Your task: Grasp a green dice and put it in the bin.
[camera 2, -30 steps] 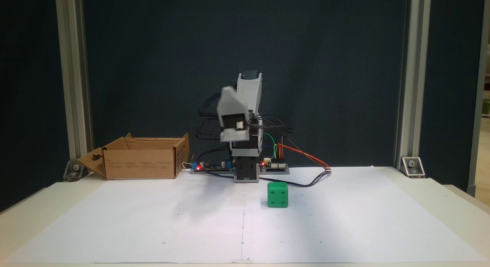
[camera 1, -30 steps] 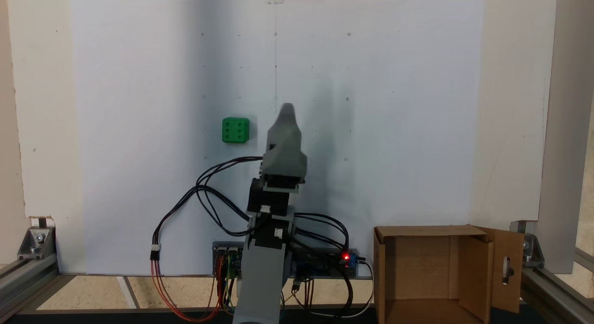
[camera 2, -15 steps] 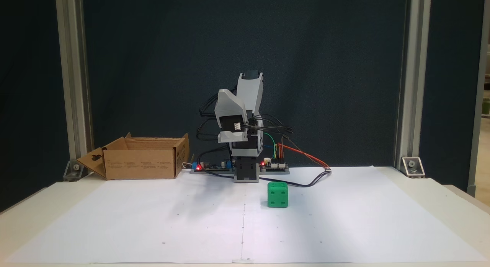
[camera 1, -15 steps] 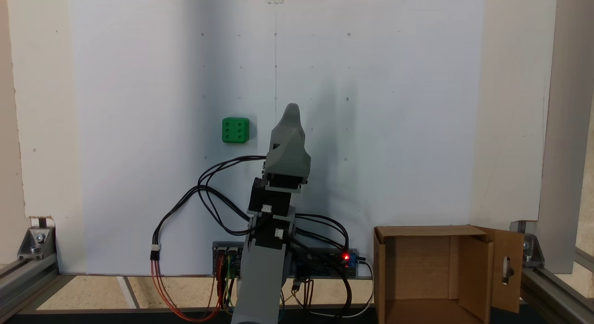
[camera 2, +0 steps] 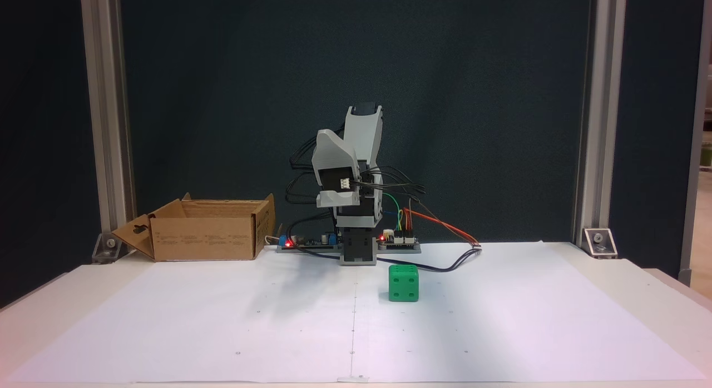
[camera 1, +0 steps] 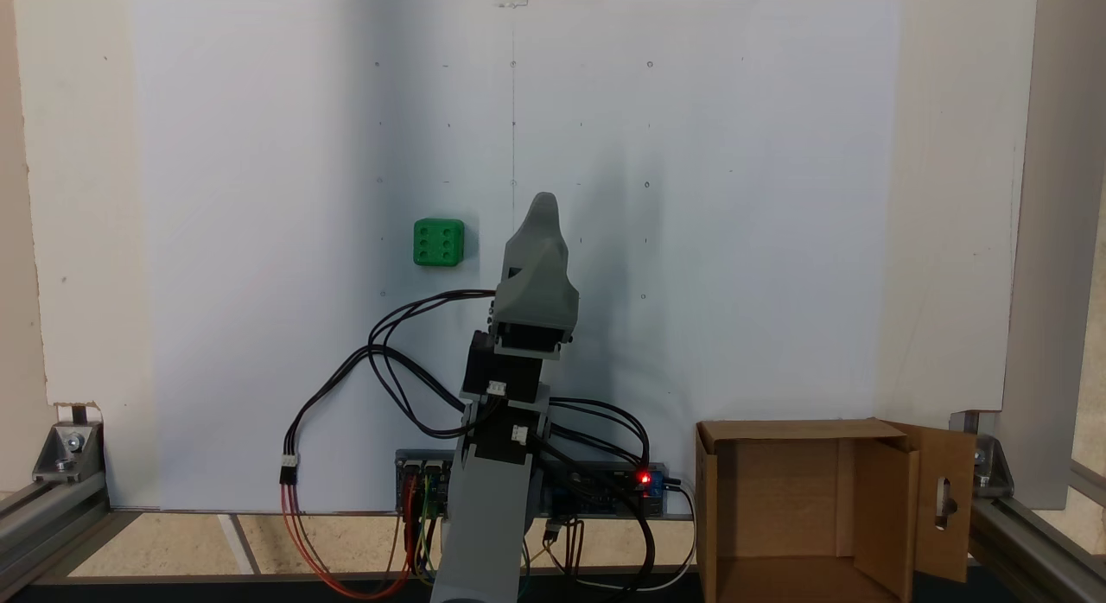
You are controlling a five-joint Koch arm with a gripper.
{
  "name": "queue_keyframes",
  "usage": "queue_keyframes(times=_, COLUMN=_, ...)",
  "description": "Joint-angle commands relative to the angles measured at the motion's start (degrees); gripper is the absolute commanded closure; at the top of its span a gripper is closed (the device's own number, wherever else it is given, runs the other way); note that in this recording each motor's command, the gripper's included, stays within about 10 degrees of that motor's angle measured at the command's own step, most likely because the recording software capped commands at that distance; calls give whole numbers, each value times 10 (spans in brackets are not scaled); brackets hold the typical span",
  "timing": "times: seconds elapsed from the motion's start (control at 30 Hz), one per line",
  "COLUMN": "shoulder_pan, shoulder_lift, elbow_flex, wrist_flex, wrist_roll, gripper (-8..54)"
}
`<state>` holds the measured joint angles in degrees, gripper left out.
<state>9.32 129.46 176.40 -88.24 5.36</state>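
you have the green dice [camera 1: 439, 242] sitting on the white paper sheet [camera 1: 734, 197], well apart from the bin [camera 1: 808, 508]. from above, the fixed view gives you its six-pip top face and shows it just left of the gripper [camera 1: 542, 207], not touching it. the front fixed view gives you what the top one can't: the green dice [camera 2: 404, 283] rests flat on the white paper sheet [camera 2: 500, 321] while the gripper [camera 2: 329, 140] is raised high above it, folded back against the arm. in both fixed views you get a single grey tip, the jaws lined up one behind the other, so you cannot tell whether they are apart or together. the bin [camera 2: 206, 238] stands beside the arm's base, and from above you look straight into its brown inside, with the slotted flap [camera 1: 944, 499] swung outward.
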Motion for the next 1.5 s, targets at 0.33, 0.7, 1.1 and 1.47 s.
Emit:
queue_keyframes(times=0.33, shoulder_pan=4, shoulder_lift=62, elbow_flex=27, wrist_flex=-11, wrist_roll=12, gripper=-9)
queue_keyframes(times=0.7, shoulder_pan=16, shoulder_lift=60, elbow_flex=27, wrist_flex=-9, wrist_roll=7, gripper=-14)
queue_keyframes(times=1.1, shoulder_pan=18, shoulder_lift=60, elbow_flex=27, wrist_flex=7, wrist_roll=7, gripper=-15)
queue_keyframes(times=1.47, shoulder_pan=21, shoulder_lift=59, elbow_flex=27, wrist_flex=54, wrist_roll=7, gripper=-11)
